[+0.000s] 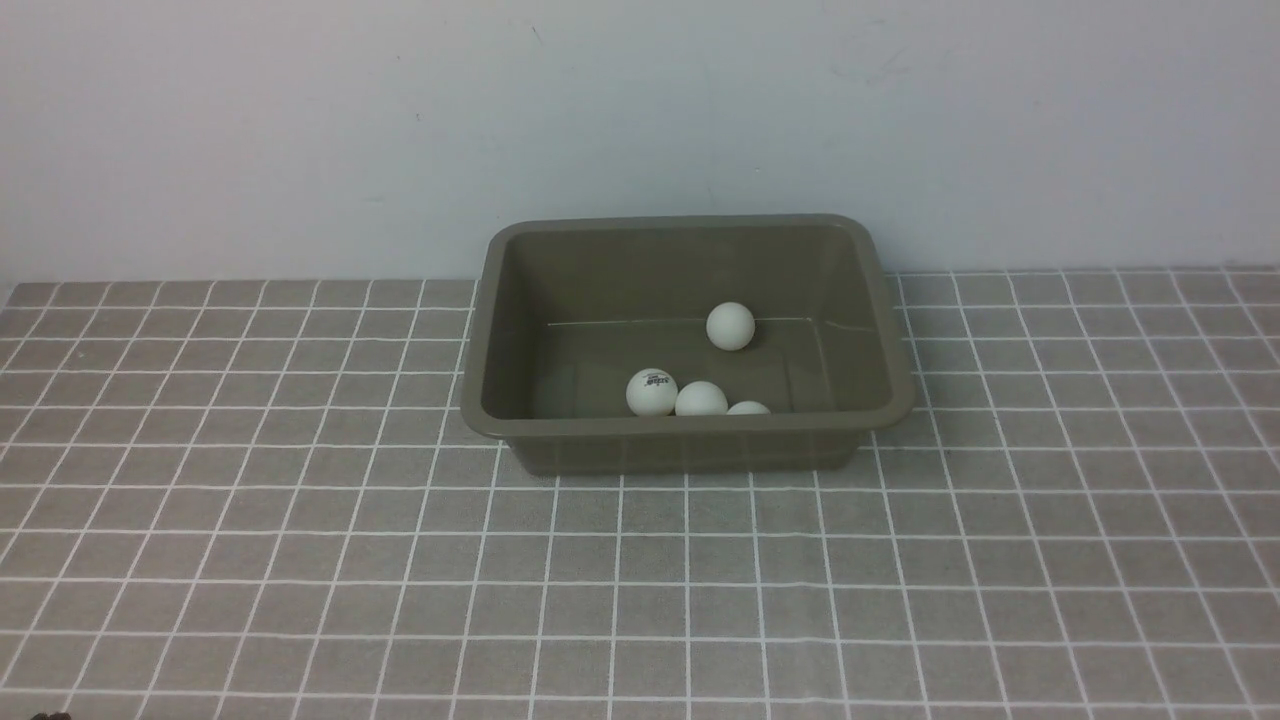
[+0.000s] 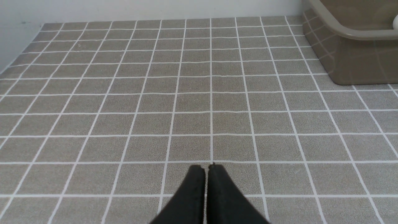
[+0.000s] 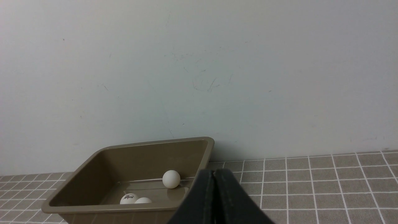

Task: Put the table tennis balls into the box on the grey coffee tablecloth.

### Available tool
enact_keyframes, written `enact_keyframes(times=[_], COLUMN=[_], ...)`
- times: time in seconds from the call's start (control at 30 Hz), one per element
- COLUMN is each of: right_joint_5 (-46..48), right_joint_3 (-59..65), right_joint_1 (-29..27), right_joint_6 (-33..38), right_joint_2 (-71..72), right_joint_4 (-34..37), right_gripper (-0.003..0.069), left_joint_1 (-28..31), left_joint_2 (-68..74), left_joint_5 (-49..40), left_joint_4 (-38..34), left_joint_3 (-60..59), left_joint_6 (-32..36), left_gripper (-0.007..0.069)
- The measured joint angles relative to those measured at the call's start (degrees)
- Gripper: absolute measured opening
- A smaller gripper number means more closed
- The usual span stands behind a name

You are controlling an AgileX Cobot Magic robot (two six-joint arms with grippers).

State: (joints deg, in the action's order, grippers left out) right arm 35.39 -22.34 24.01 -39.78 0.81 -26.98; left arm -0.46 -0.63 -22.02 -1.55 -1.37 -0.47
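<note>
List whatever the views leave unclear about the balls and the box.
- Lower part of the rightmost near ball: front view, hidden by the box's near wall.
- Logo lettering on the leftmost ball: front view, too small to read.
- Rest of the box: left wrist view, cut off by the picture's edge.

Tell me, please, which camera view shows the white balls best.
The front view: all four balls appear there inside the box, two partly hidden by its near rim. The right wrist view shows only three, two cut off by the rim; the left wrist view catches just a sliver of one.
</note>
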Motion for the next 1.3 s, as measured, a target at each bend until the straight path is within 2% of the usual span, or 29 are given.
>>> enact_keyframes(times=[0.17, 0.3, 0.4, 0.47, 0.67, 0.77, 0.83, 1.0, 1.3], right_joint_5=[0.00, -2.50, -7.91, -12.11, -18.15, -18.35, -17.82, -15.73, -13.89], right_joint_3=[0.00, 1.48, 3.32, 4.63, 8.77, 12.13, 16.83, 23.56, 23.68], right_joint_1=[0.00, 0.00, 0.00, 0.00, -1.50, -8.61, -15.97, -23.43, -24.31], right_joint_6=[0.49, 10.87, 18.66, 22.12, 25.24, 25.32, 24.66, 23.97, 23.97], right_joint_2=[0.00, 0.00, 0.00, 0.00, 0.00, 0.00, 0.00, 0.00, -0.05], right_joint_4=[1.03, 12.55, 18.65, 20.30, 17.69, 16.47, 16.19, 16.03, 16.10], right_gripper=[-0.0015, -0.0015, -0.0015, -0.0015, -0.0015, -0.0015, -0.0015, -0.0015, -0.0015], left_joint_1=[0.00, 0.00, 0.00, 0.00, 0.00, 0.00, 0.00, 0.00, 0.00], left_joint_2=[0.00, 0.00, 0.00, 0.00, 0.00, 0.00, 0.00, 0.00, 0.00], left_joint_5=[0.00, 0.00, 0.00, 0.00, 0.00, 0.00, 0.00, 0.00, 0.00], left_joint_4=[0.00, 0.00, 0.00, -0.04, -0.04, -0.04, -0.04, -0.04, -0.04], left_joint_3=[0.00, 0.00, 0.00, 0.00, 0.00, 0.00, 0.00, 0.00, 0.00], left_joint_6=[0.00, 0.00, 0.00, 0.00, 0.00, 0.00, 0.00, 0.00, -0.06], left_gripper=[-0.0005, -0.0005, -0.0005, -0.0005, -0.0005, -0.0005, -0.0005, -0.0005, -0.0005])
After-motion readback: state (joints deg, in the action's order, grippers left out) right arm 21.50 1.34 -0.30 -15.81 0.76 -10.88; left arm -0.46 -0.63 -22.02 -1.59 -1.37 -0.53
